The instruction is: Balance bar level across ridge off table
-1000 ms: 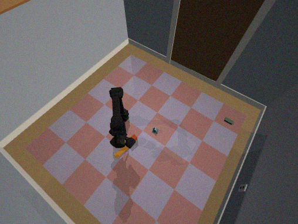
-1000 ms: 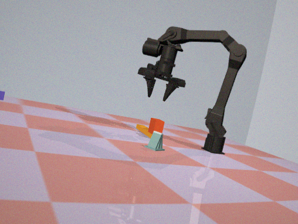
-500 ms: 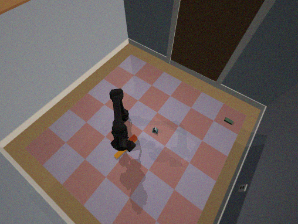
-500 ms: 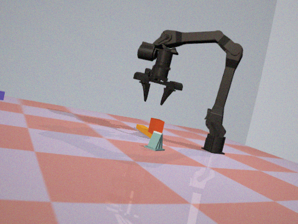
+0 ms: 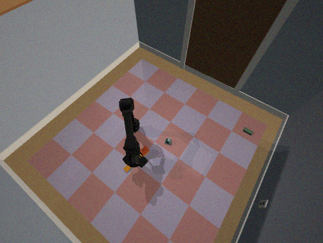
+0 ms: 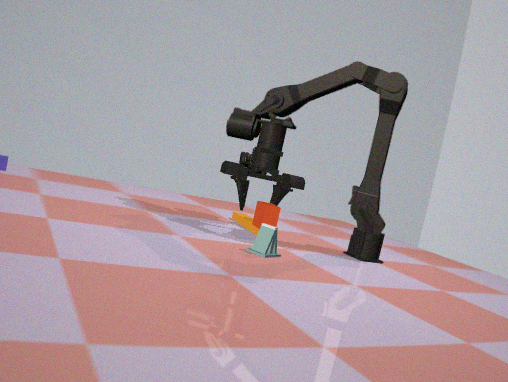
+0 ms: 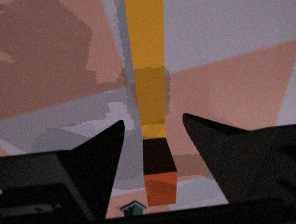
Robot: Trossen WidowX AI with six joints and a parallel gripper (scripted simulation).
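Note:
The bar is a long yellow beam [image 5: 127, 168] [image 6: 243, 220] [image 7: 146, 45] with a taller orange-red block [image 5: 144, 151] [image 6: 266, 214] [image 7: 161, 188] at one end. It lies on the floor. The small pale-teal ridge [image 5: 168, 142] [image 6: 265, 242] [image 7: 133, 208] stands on the floor apart from the bar, beyond its red end. My gripper [image 6: 258, 206] [image 7: 153, 120] points down and is open and empty. Its fingers stand above the bar, one to each side of it in the wrist view, near the red end. The arm hides the bar's middle in the top view.
A small dark-green block [image 5: 248, 131] lies far off near the right side of the chequered floor. A purple object [image 6: 3, 163] shows at the left edge of the exterior view. The arm's base [image 6: 365, 245] stands to the right of the ridge in that view.

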